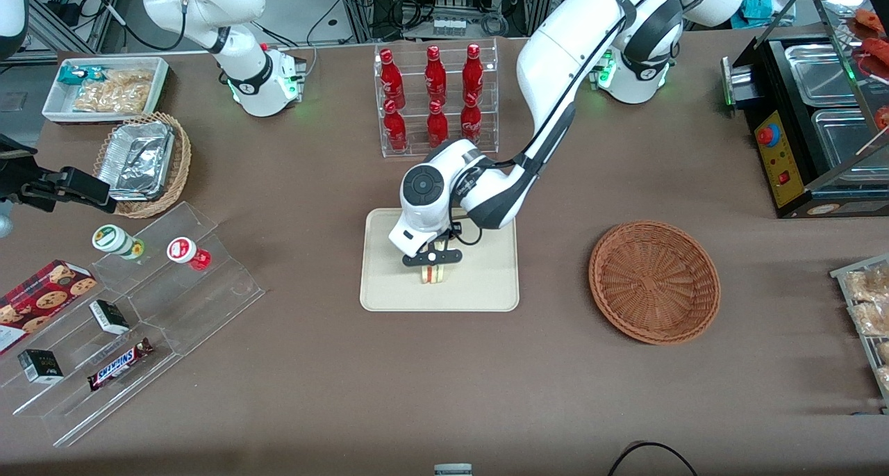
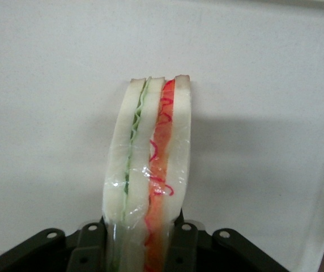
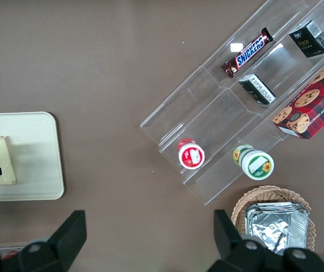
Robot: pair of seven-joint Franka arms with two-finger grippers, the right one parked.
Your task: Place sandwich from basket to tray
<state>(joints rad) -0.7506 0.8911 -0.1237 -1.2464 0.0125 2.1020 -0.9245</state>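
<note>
Brown table (image 1: pixel 444 392) filled lower frame. At centre, gripper (image 1: pixel 432 265) was closed on sandwich (image 1: pixel 432 274), over cream tray (image 1: pixel 486 281). Basket (image 1: pixel 653 281) lay empty beside tray.

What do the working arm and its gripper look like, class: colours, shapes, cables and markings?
The arm has glossy white rounded shells with black joint bands, a round black cap at its wrist and a thin black cable. Its base glows green. The gripper, above the tray, is black.
</note>
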